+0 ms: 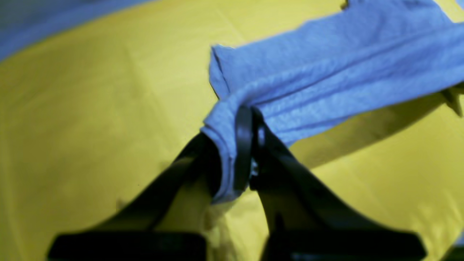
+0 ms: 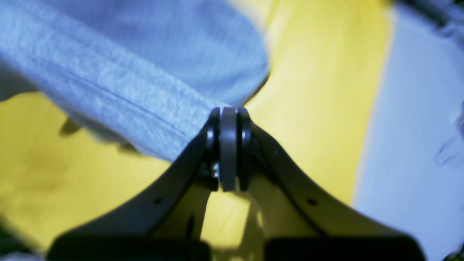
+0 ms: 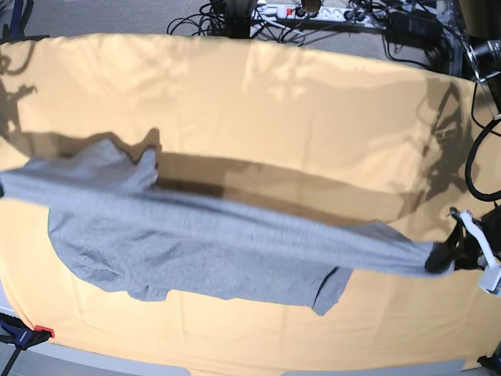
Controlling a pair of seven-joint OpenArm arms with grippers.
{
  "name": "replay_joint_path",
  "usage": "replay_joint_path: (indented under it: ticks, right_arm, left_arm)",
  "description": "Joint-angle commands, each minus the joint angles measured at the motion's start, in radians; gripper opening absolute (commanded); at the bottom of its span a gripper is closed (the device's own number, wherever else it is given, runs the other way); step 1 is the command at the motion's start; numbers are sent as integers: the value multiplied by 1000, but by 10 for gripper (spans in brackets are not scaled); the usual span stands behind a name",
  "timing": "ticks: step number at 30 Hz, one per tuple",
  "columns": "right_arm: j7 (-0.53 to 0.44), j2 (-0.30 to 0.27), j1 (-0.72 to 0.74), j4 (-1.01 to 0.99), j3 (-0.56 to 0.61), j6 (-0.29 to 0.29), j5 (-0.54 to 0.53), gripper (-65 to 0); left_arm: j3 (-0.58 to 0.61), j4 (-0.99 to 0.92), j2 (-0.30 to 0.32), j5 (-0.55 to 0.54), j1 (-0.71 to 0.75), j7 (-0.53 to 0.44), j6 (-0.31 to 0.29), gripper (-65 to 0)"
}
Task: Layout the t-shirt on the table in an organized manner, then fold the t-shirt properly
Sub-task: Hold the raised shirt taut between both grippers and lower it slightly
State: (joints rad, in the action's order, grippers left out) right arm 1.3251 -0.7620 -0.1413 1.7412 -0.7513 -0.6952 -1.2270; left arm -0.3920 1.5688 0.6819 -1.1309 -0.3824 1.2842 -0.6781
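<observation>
T-shirt (image 3: 196, 243) between both grippers (pinched)

T-shirt (image 3: 196, 243): plain heathered grey in the base view, no print or pattern visible; reads bluish-grey in both wrist views.
Table (image 3: 313, 110) cloth: pale yellow-orange, plain, with faint crease lines and grey-brown shadows; appears stronger yellow in the wrist views.
Left gripper (image 1: 250, 145): black.
Right gripper (image 2: 228, 152): black.
Clamp (image 3: 23, 335) at the table's near corner: blue and black with a red tip.
Power strip (image 3: 313, 12): white, with a red switch.
</observation>
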Motion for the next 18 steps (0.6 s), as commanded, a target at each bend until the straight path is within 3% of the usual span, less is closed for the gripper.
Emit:
replay_joint_path:
  ticks: [1,4,7,13,18]
  right_arm:
    - [32,-39,5,10,-14,-3,-58,-650]
    - [71,-51,6,10,-14,-3,-257,-650]
    - [71,-71,3,10,-14,8,-257,-650]
    - [71,-111,2,10,-14,34,-257,-650]
    - [71,-114,0,10,-14,60,-257,-650]
  left_arm:
    - [-12,11,36,-54,-27,2,-15,-650]
    - [-12,11,63,-222,-28,105,-20,-650]
    - [-12,11,78,-353,-28,112,-20,-650]
    - [-12,11,89,-353,-23,112,-20,-650]
    - [-12,11,92,-353,9,112,-20,-650]
